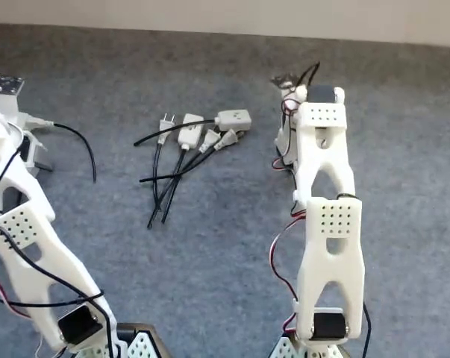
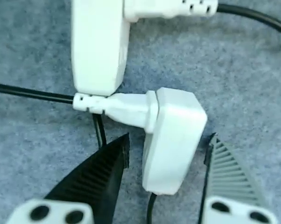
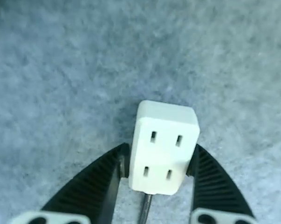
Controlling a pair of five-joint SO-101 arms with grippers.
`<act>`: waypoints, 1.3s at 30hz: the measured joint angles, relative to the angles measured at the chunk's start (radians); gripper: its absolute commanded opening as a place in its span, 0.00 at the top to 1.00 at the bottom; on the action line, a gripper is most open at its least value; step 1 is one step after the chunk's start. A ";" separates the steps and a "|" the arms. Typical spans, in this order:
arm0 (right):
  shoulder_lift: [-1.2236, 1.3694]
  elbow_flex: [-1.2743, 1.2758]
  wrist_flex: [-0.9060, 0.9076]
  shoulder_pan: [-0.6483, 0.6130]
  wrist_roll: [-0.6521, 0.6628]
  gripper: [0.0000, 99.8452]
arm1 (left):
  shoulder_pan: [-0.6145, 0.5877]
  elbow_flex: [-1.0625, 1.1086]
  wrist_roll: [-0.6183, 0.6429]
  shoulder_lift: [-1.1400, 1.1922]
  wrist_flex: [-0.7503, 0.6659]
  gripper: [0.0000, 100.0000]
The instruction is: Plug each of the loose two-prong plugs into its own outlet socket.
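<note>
- The right tool [image 3: 159, 156] grips a white socket block [image 3: 164, 123]. One ribbed black finger presses against each side of it, and its cord runs back between them.
- That block is boxy with rounded corners and shows four slots in two pairs on its upper face. It rests on the grey carpet [image 3: 61, 70].
- The left tool [image 2: 168, 140] stands open astride a second socket block [image 2: 175, 130]. There is a gap on both sides, so it grips nothing.
- A white plug [image 2: 126, 107] is pushed into that block's side, and its black cord [image 2: 28, 92] runs off. Just beyond lies a longer block [image 2: 98, 46] with another plug [image 2: 168, 7] at its end.
- From above, a cluster lies between the two arms. It counts two white blocks, a slim block [image 1: 189, 131] and a squarer block [image 1: 234, 118].
- The cluster also holds three plugs. A pronged plug [image 1: 166, 121] shows two bare prongs, a middle plug [image 1: 210, 139] lies beside it, and an end plug [image 1: 227, 139] lies against the squarer block. I cannot tell whether the end plug is seated.
</note>
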 measured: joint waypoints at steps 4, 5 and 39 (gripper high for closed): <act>-0.002 0.015 0.000 0.002 0.000 0.81 | 0.000 -0.005 0.000 0.000 0.000 0.73; -0.002 0.015 0.000 0.002 0.000 0.83 | 0.000 -0.020 0.000 0.002 0.000 0.73; -0.063 0.135 0.002 0.026 -0.017 0.99 | 0.195 0.563 0.097 -0.781 0.267 0.85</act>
